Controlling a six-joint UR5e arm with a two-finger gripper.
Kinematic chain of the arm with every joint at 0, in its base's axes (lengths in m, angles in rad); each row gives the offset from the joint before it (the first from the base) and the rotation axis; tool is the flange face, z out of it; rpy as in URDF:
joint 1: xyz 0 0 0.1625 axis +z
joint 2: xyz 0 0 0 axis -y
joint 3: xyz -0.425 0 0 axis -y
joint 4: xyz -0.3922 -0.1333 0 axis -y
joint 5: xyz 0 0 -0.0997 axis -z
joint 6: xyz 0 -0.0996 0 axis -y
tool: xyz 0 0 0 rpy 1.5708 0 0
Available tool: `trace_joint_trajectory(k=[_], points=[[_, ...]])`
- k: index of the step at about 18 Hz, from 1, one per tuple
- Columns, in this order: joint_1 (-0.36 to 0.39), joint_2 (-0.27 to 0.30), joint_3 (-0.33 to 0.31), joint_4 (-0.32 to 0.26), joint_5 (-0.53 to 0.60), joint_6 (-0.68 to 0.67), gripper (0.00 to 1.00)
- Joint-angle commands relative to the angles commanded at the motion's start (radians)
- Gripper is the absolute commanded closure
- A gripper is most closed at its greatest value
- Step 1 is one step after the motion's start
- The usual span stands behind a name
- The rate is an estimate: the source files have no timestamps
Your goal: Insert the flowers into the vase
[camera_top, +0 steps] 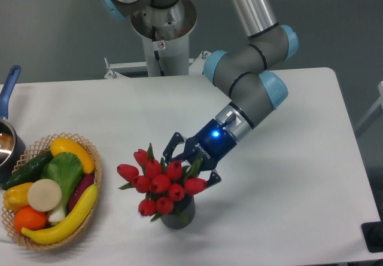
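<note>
white table (299, 176) w/ veg basket (96, 164) left, grey wall behind, jaws (190, 161) spread round flowers (160, 181) in vase (178, 215)

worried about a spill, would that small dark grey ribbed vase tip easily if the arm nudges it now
Probably, yes. The small dark grey ribbed vase looks narrow, while the bunch of red tulips standing in it spreads wider and leans left, so it seems top-heavy. It stands free on the smooth white table, so a low nudge might slide it instead.
</note>
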Motion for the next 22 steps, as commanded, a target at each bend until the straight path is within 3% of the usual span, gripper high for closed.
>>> trace_joint_trajectory(k=[8, 9, 11, 22], points=[[0.075, 0.046, -0.07, 0.002, -0.002, 0.035, 0.26], [0.089, 0.049, -0.078, 0.002, -0.002, 0.035, 0.21], [0.121, 0.06, -0.095, 0.002, -0.002, 0.035, 0.01], [0.31, 0.11, -0.098, -0.006, 0.015, 0.023, 0.0]])
